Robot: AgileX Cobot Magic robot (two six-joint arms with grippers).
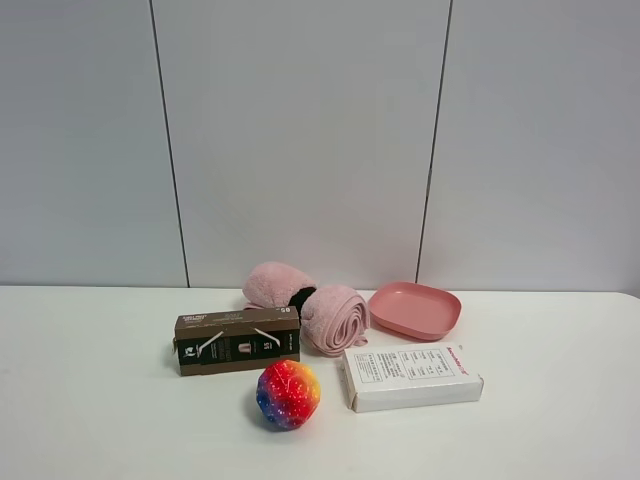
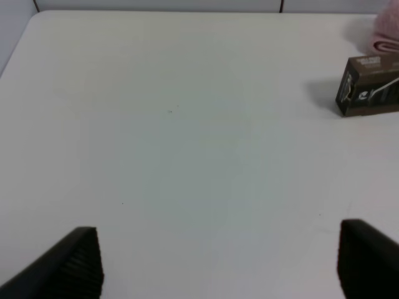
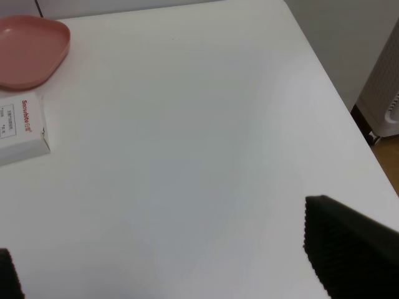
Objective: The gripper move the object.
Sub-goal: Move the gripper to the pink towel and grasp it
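The light-pink rolled towel [image 1: 335, 315] lies at the back middle of the white table [image 1: 100, 400], cinched by a black band [image 1: 300, 297]. Only its edge shows in the left wrist view [image 2: 388, 34]. Neither gripper appears in the exterior high view. My left gripper [image 2: 218, 261] is open and empty over bare table, well away from the towel, with its black fingertips [image 2: 75, 265] far apart. My right gripper [image 3: 162, 268] is open and empty over the right side of the table, also far from the towel.
A dark brown box [image 1: 238, 340] lies in front of the towel's left part, also in the left wrist view [image 2: 371, 84]. A rainbow ball [image 1: 288, 394] sits nearest the front. A pink dish [image 1: 414, 309] and a white box [image 1: 411, 376] lie to the right. The table's right edge [image 3: 336, 93] shows.
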